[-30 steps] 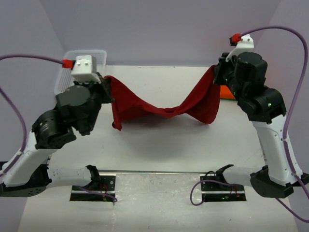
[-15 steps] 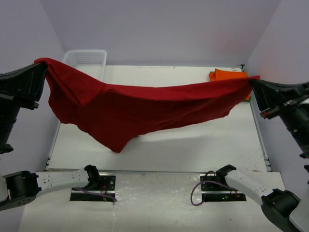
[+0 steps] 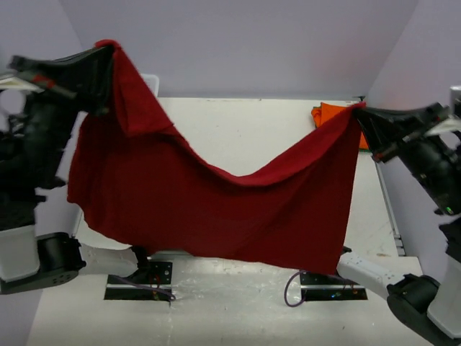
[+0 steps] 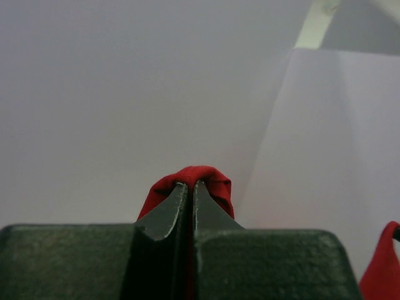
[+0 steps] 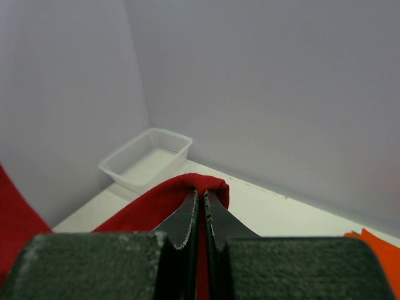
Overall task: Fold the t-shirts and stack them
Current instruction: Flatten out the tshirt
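We are looking at the dark red t-shirt [image 3: 216, 209] hanging in the air between both arms, spread wide, not lying on the counter [image 3: 245, 130]. The left gripper [image 3: 108, 50] is pinching one top corner with its jaws closed tight on the cloth. In the left wrist view a red fold is bulging out past the tips of the left gripper [image 4: 189, 187]. The right gripper [image 3: 360, 112] is doing the same at the other top corner, clamped on a red fold that is showing over the tips in the right wrist view [image 5: 200, 197].

The key relation is this: the shirt's long axis is running left to right across the counter, from gripper to gripper. The left corner is sitting higher than the right one, so the top edge is sagging in the middle and slanting down toward the right. The body is hanging below both grippers, and in the top view its lower hem is draping in front of the arm bases at the near edge.

We are judging that the next move means lowering the cloth onto the bare counter, which is lying below and beyond it. Neither arm is nearer, since each is holding one end.

The orange t-shirt [image 3: 333, 112] is resting at the far right of the counter, just behind the right gripper. The white basket [image 5: 147, 156] is sitting at the far left corner.
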Motion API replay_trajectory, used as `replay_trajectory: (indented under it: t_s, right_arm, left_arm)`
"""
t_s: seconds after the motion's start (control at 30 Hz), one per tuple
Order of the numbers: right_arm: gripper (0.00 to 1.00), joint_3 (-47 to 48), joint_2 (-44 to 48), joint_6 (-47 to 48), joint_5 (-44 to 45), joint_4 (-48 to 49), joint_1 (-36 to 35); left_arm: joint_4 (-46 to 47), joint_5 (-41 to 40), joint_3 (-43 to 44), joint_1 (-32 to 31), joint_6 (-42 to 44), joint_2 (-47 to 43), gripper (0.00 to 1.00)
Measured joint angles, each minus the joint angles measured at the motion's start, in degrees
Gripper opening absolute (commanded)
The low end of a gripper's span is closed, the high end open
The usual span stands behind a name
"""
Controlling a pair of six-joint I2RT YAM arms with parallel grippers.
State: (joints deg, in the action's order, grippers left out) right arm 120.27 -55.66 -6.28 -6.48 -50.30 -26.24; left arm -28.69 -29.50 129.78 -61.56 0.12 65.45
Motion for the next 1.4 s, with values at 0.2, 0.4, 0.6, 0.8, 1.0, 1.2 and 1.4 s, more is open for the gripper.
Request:
replay_trajectory:
  t_s: [0.2,0.4,0.6,0.8,1.0,1.2,1.4]
  right_arm:
    - [0.00,3.4,-17.8,1.9,9.2,1.4,0.6]
    - [0.00,7.2,-34.4,3.0,13.3,1.9,4.5]
    - [0.00,16.9,-42.9,5.0,14.6,3.1,9.5]
    - [0.00,22.4,-46.2,8.3,15.6,6.1,12.9]
    - [0.00,16.3,-40.3,9.7,16.7,5.9,11.9]
    - [0.00,12.5,-26.3,13.1,22.3,4.0,1.4]
    - [0.00,12.9,-10.3,14.3,25.3,5.0,-4.2]
  left_arm:
    - [0.6,-13.2,6.3,5.6,5.7,20.9,0.00]
    - [-1.6,-9.4,6.4,23.3,4.9,38.6,0.00]
    - [-1.9,-0.4,6.8,39.5,2.5,45.6,0.00]
    - [1.9,5.3,11.0,48.2,2.7,46.6,0.00]
    - [2.4,10.1,8.2,48.0,2.5,39.0,0.00]
    - [1.1,13.6,-0.3,44.7,1.9,21.0,0.00]
    - [1.4,17.8,2.4,43.5,-0.7,7.2,0.00]
